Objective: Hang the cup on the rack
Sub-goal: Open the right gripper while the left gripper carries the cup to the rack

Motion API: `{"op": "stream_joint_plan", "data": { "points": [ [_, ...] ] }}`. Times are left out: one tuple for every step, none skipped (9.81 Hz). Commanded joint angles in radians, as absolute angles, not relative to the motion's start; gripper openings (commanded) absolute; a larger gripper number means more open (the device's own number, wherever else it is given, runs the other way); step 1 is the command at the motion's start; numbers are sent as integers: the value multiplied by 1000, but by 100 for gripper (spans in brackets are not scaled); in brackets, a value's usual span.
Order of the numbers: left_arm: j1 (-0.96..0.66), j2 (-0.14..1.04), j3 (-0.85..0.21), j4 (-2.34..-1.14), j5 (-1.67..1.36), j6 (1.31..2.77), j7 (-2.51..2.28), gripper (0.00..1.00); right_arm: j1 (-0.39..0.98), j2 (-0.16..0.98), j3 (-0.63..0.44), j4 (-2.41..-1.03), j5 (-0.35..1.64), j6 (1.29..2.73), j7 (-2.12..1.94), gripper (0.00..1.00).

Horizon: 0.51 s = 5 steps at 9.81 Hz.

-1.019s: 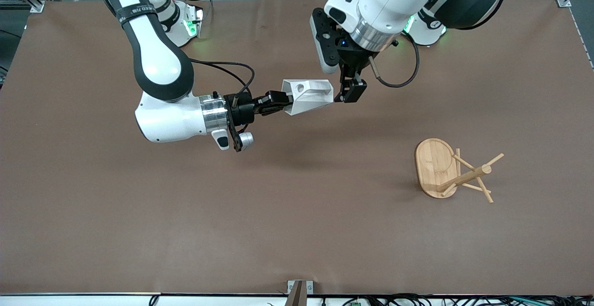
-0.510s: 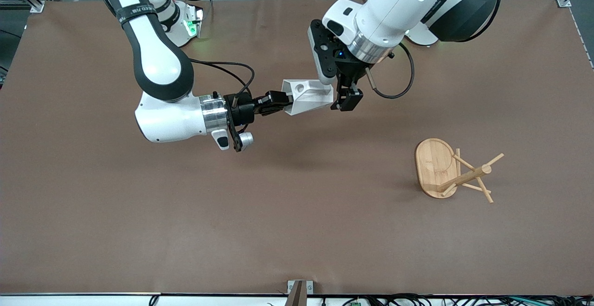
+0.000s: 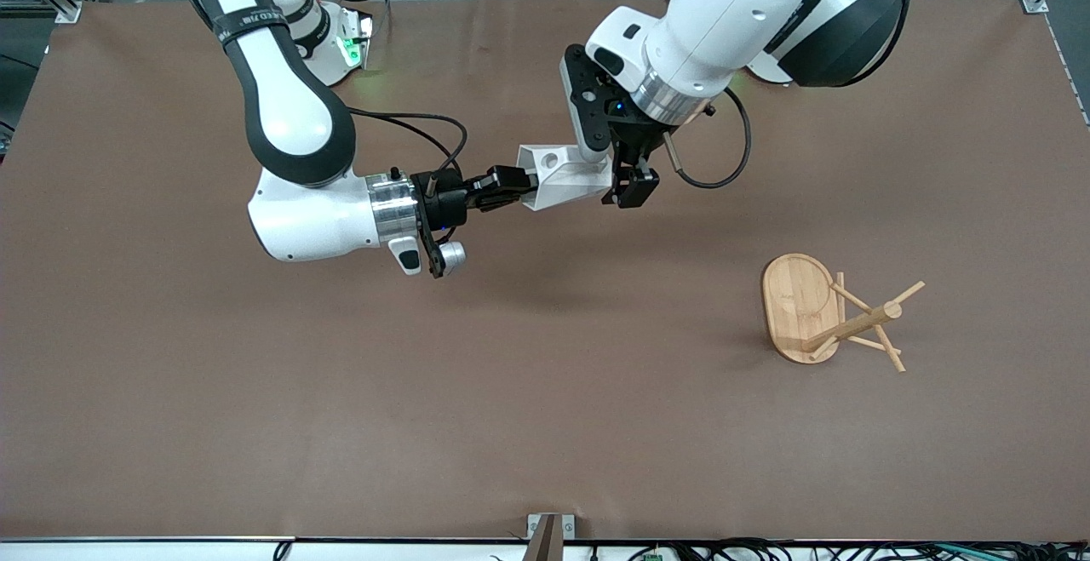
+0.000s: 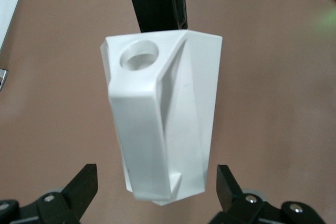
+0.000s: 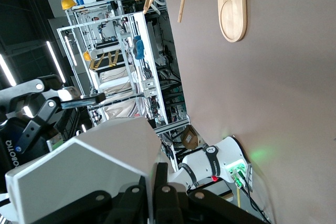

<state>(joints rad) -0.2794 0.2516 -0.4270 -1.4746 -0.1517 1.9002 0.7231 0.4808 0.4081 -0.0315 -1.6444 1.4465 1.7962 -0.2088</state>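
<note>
While the cup (image 3: 564, 176) is held aloft in the closed right gripper (image 3: 511, 186) and flanked by the open left gripper (image 3: 628, 176), the rack (image 3: 839, 316) is left unused.

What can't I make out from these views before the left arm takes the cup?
- Right gripper contact on the cup: front view, too small; right wrist view, the cup's own wall covers it.
- Left gripper fingers: left wrist view, bottom edge cuts off their bases; they stand open either side of the cup, no touch visible.
- Rack peg count: front view, pegs overlap; right wrist view, top edge crops them.
</note>
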Motion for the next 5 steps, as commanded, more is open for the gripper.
{"op": "stream_joint_plan", "data": {
  "points": [
    [-278, 281, -436, -1486, -166, 1910, 744, 100, 476, 407, -28, -1647, 1471, 1784, -224, 2],
    [-278, 282, -436, -1486, -166, 1910, 745, 99, 476, 407, -29, -1647, 1471, 1784, -224, 2],
    [-279, 282, -436, -1486, -166, 1910, 744, 97, 476, 405, -28, -1647, 1471, 1784, -222, 2],
    [-279, 282, -436, -1486, -166, 1910, 745, 95, 476, 406, -28, -1647, 1471, 1784, -222, 3],
    [-279, 284, -437, -1486, -166, 1910, 746, 93, 476, 405, -28, -1647, 1471, 1784, -221, 3]
  ]
}}
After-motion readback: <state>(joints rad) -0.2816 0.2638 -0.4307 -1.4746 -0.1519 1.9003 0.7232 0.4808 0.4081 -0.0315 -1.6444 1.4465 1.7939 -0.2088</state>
